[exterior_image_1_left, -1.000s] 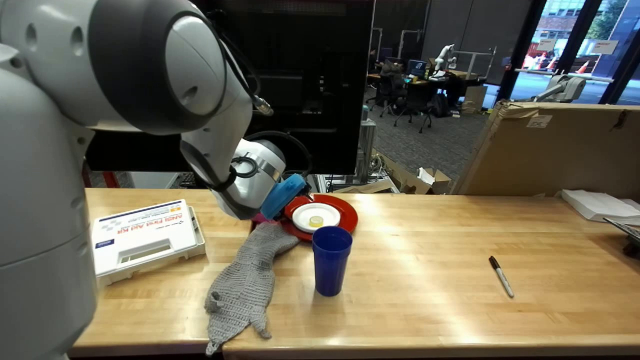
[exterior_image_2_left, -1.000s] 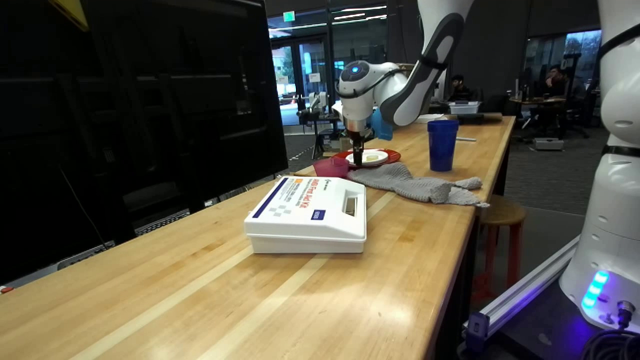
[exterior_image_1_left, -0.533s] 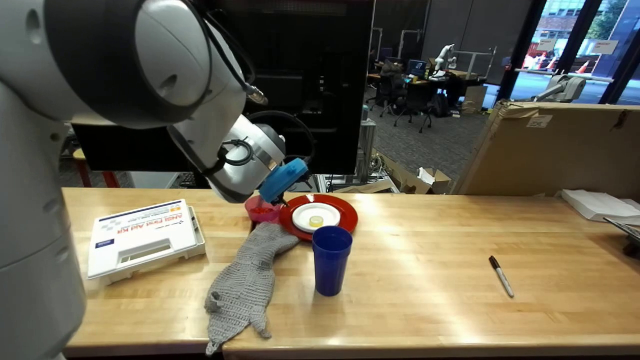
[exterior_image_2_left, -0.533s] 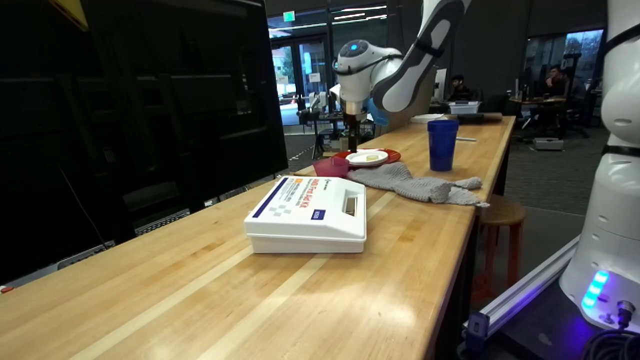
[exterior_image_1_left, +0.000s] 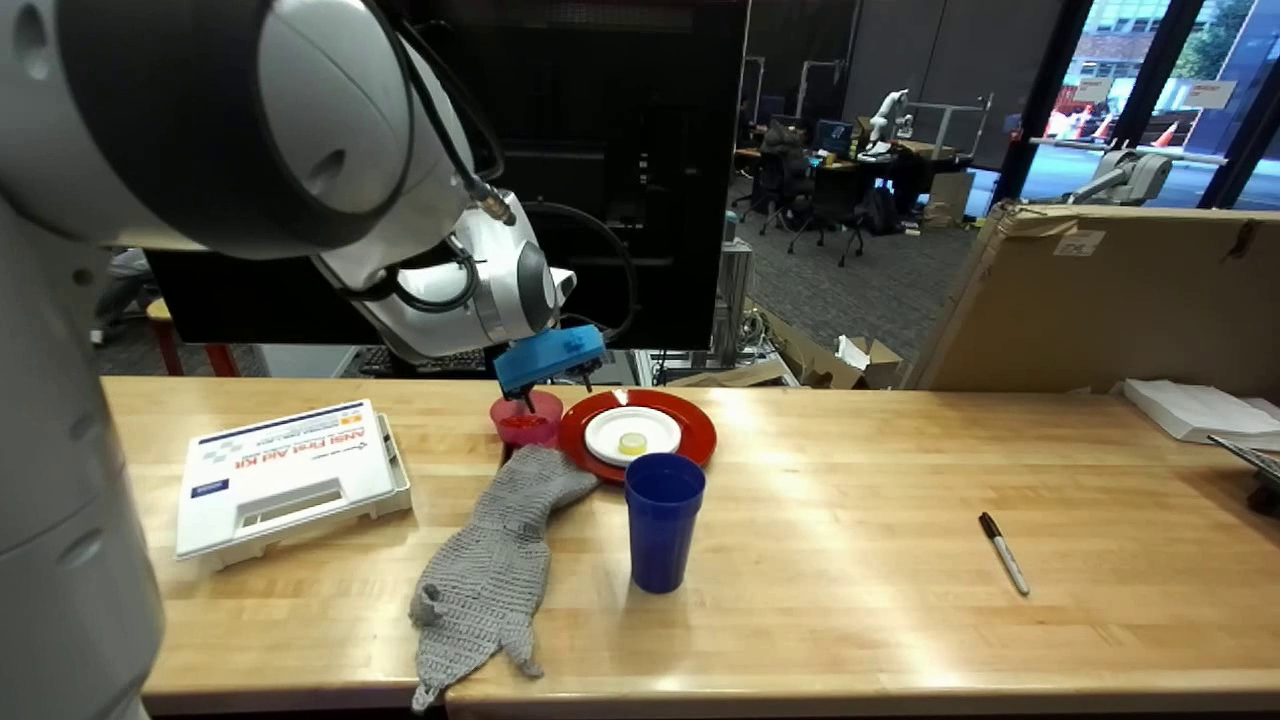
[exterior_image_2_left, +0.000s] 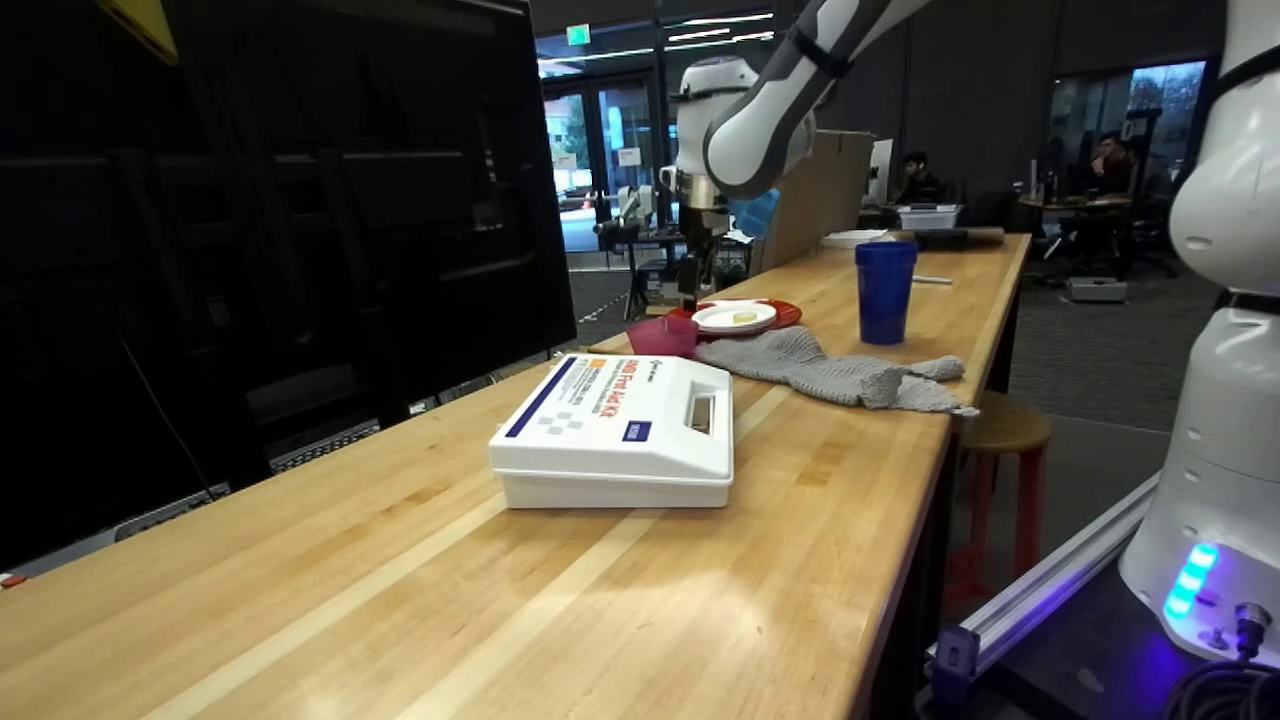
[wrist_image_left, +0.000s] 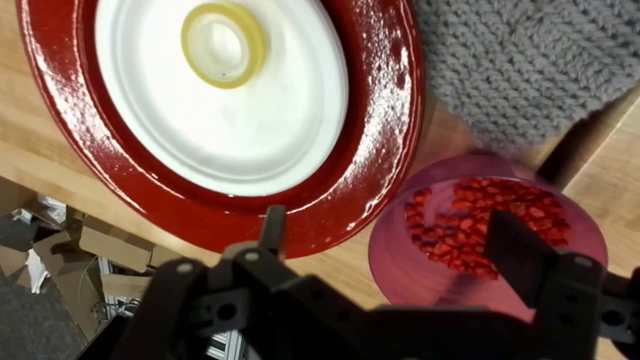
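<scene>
The tool (wrist_image_left: 385, 217) hangs above the far side of the tabletop (exterior_image_1_left: 850, 520), its fingers (wrist_image_left: 520, 260) standing wide apart. In the wrist view one of them overlaps the inside of a pink bowl (wrist_image_left: 400, 270), and its partner overlaps the rim of a red plate (wrist_image_left: 200, 225); whether either touches them I cannot tell. The pink bowl sits near the far edge of the tabletop, left of the red plate in both exterior views, and holds a layer of small red pieces (wrist_image_left: 465, 240). On the red plate lies a white plate (wrist_image_left: 240, 135), with a yellowish ring (wrist_image_left: 257, 45) resting on it. In an exterior view, a grey knitted piece (exterior_image_1_left: 490, 560) stretches from beside the pink bowl to the near side, its tip reaching past the edge. A blue cup (exterior_image_1_left: 660, 530) stands upright to its right, nearer than the red plate. At the left lies a white first aid kit (exterior_image_1_left: 290, 470); well apart at the right lies a marker (exterior_image_1_left: 1003, 555), its black cap pointing toward the far side. Farther right, a white stack (exterior_image_1_left: 1190, 410) lies in front of a large cardboard box (exterior_image_1_left: 1120, 300). In an exterior view, a wooden stool (exterior_image_2_left: 1005, 422) stands beside the tabletop's right edge.
</scene>
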